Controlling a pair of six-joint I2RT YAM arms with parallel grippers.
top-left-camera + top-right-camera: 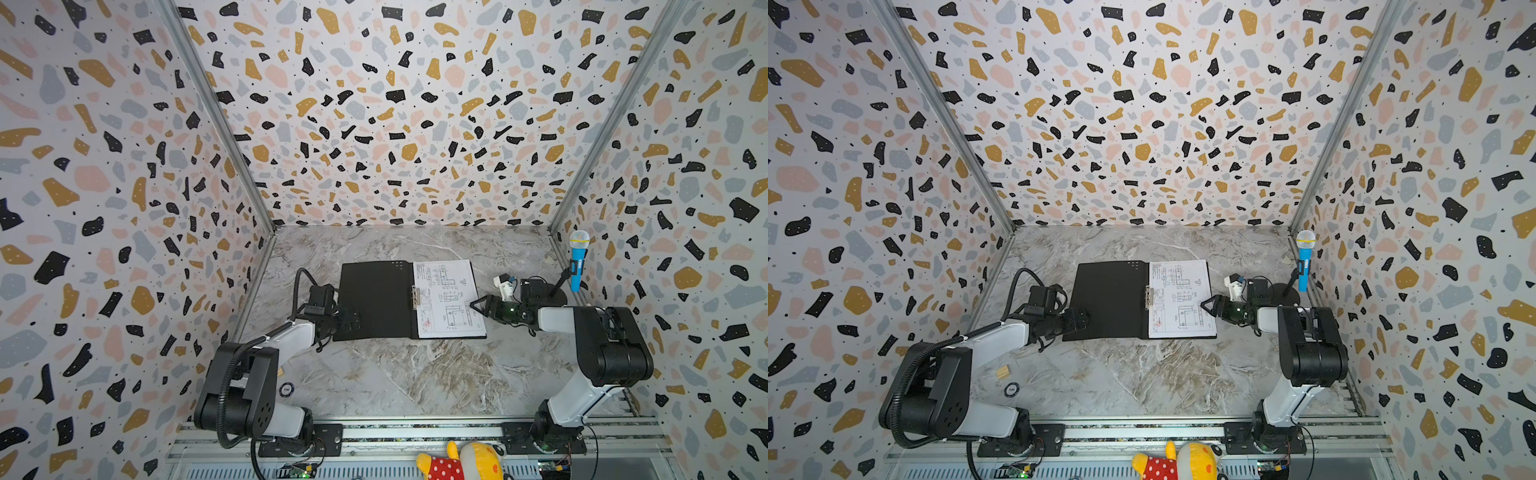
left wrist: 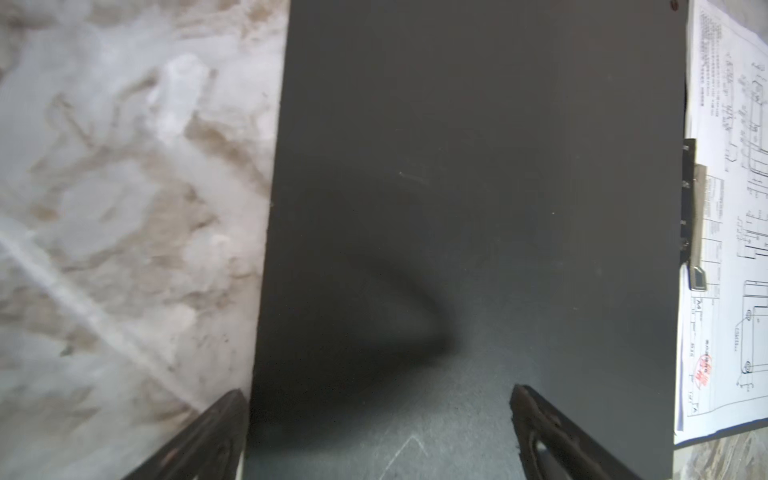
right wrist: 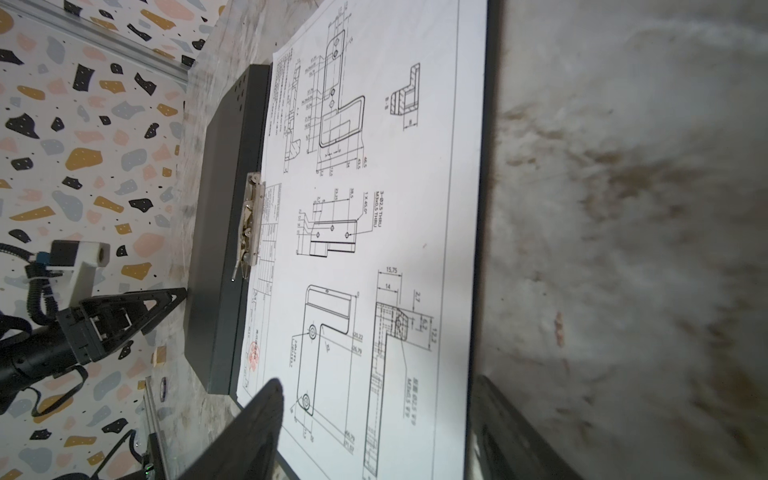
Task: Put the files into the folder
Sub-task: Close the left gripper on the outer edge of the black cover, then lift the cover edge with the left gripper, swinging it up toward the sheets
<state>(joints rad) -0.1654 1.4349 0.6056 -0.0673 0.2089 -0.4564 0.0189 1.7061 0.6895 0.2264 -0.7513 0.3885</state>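
Observation:
The folder (image 1: pixel 374 299) (image 1: pixel 1108 299) lies open on the marble table, black inside up. A metal clip (image 1: pixel 414 297) (image 3: pixel 251 220) sits at its spine. On its right half lie the files; only the top sheet (image 1: pixel 449 299) (image 1: pixel 1181 297) (image 3: pixel 395 208) shows, a white page of line drawings. My left gripper (image 1: pixel 353 320) (image 2: pixel 376 392) is open, low over the near left edge of the black cover (image 2: pixel 478 166). My right gripper (image 1: pixel 476 305) (image 3: pixel 376 380) is open at the sheet's right edge, one finger over the paper and one past the folder's edge.
A blue toy microphone (image 1: pixel 578 257) on a black stand is by the right wall behind my right arm. A plush toy (image 1: pixel 457 461) lies on the front rail. A round badge (image 1: pixel 286 389) and a small wooden block (image 1: pixel 1003 371) are near my left arm's base. Patterned walls enclose three sides.

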